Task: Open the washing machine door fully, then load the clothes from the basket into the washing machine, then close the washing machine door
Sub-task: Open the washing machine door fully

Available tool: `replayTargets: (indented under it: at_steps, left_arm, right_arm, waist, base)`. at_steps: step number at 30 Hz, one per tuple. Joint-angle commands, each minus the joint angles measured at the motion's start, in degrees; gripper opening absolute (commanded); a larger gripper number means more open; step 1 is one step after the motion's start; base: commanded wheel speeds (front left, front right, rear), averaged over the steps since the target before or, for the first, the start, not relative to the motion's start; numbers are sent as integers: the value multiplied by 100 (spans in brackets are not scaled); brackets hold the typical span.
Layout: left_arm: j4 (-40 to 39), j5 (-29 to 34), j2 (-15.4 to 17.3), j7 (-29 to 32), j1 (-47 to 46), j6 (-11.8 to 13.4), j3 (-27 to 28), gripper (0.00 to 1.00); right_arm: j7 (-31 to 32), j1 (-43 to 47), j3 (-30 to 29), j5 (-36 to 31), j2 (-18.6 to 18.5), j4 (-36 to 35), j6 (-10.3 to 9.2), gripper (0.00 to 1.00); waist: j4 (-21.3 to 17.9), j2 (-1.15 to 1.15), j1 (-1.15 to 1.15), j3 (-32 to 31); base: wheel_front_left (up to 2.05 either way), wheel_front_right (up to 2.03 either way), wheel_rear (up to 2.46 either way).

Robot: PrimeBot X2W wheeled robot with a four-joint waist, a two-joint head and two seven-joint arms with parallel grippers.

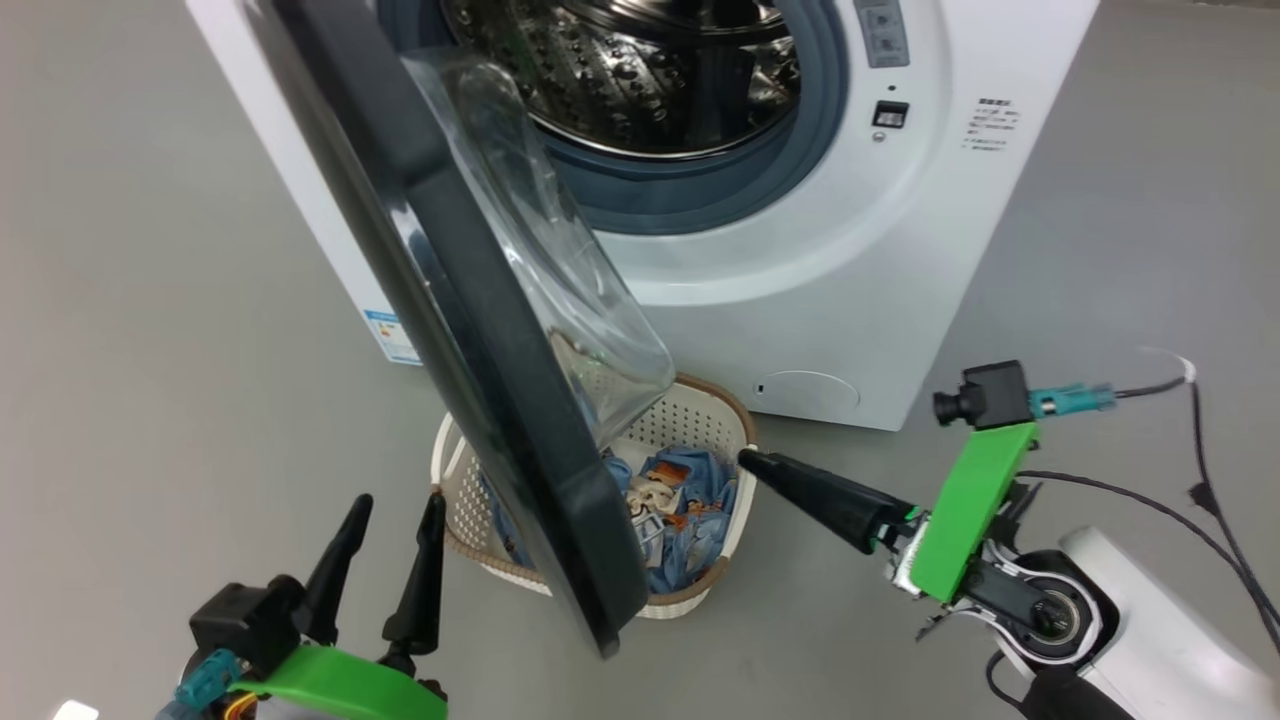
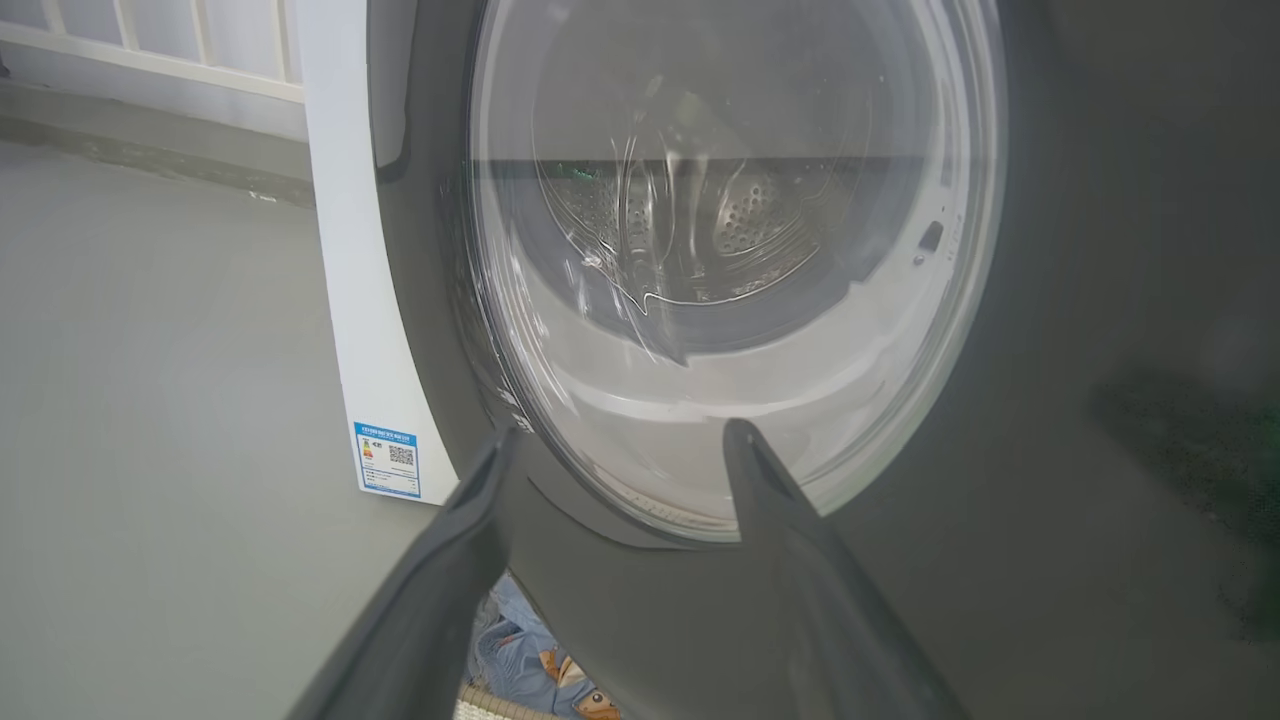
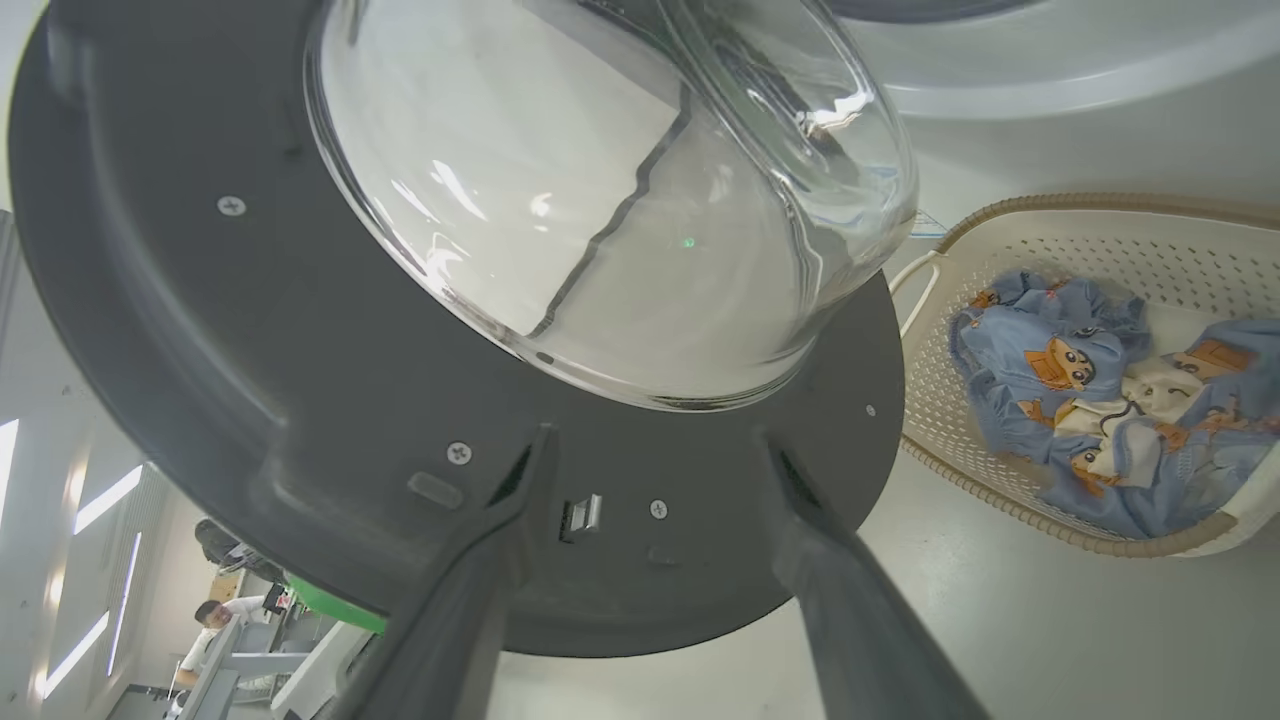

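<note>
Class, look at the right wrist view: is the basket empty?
No, the basket holds crumpled light-blue clothes printed with orange figures.

Left pincer (image 1: 398, 497) low, 2 fingers spread, pointing forward; right pincer (image 3: 655, 435) spread too, reaching leftward.

Long black tapered fingers (image 1: 415, 585) sit on green brackets (image 1: 970, 510). A black camera (image 1: 988, 393) has a teal plug (image 1: 1075, 400); cables (image 1: 1194, 440) are black.
</note>
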Motion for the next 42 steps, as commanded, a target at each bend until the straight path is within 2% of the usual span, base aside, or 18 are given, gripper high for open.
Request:
replayTargets:
  at_steps: [1,14,27,35,42]
  left_arm:
    - [-95,-64,136,-37,-37,-14,185,100]
    - [-149,-96,315,-37,155,-14,310,100]
    - [-181,-76,370,-37,377,-14,487,100]
    - [-188,-72,377,-37,450,-14,542,100]
    - [-202,-62,371,-37,487,-14,578,100]
  right_arm:
    - [-86,100,2,-31,-28,-114,18,100]
    - [-1479,473,124,-322,-640,279,18,100]
    - [-3221,773,359,-643,-1123,1047,18,100]
    - [-3619,832,345,-1130,-1137,1770,18,100]
    - [-3632,1010,-592,-2296,-874,1967,18,100]
  waist:
    - [-93,0,0,-59]
    - [-536,0,0,-179]
    - [-785,0,0,-322]
    - [-844,0,0,-359]
    - [-874,0,0,-378]
  base:
    - [0,0,0]
    - [0,0,0]
    - [0,0,0]
    - [0,0,0]
    - [0,0,0]
